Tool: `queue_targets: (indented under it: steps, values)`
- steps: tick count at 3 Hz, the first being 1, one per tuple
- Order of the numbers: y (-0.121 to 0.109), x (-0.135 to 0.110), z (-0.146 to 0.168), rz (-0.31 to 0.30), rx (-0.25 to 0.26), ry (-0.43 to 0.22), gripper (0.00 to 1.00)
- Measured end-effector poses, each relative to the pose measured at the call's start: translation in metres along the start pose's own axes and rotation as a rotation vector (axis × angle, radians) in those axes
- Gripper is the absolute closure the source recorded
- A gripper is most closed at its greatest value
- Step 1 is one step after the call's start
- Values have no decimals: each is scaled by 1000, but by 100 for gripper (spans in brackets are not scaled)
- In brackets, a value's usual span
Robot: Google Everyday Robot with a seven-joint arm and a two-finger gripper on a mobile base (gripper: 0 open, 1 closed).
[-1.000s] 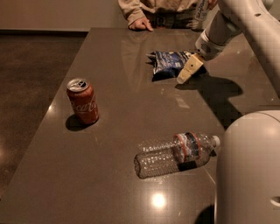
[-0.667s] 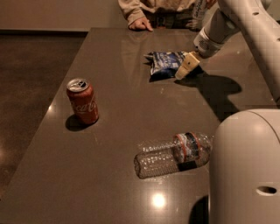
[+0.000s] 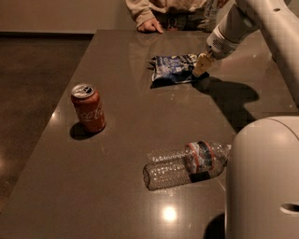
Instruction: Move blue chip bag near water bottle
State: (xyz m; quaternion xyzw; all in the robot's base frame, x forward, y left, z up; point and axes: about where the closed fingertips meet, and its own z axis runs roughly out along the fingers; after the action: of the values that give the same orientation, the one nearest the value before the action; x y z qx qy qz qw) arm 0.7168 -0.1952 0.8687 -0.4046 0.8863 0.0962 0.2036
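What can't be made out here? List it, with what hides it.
- Cap end of the water bottle: hidden behind the robot's white body, camera view.
- The pincer, at the blue chip bag's right end: grip on the bag unclear, too small.
- Person at the table's far edge: head and upper body cut off by the top edge.

One each — bag (image 3: pixel 172 69), bottle (image 3: pixel 186 164), can (image 3: pixel 88 108), gripper (image 3: pixel 201 69)
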Motion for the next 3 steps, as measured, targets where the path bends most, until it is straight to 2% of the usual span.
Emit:
queue_targets:
  steps: [1,2,3]
  values:
    - [25,13,-36,-51,-4,-33,98]
    - [54,33,-59,-88,-25,-42,100]
    - [96,59,-81,-129,-72,-65,100]
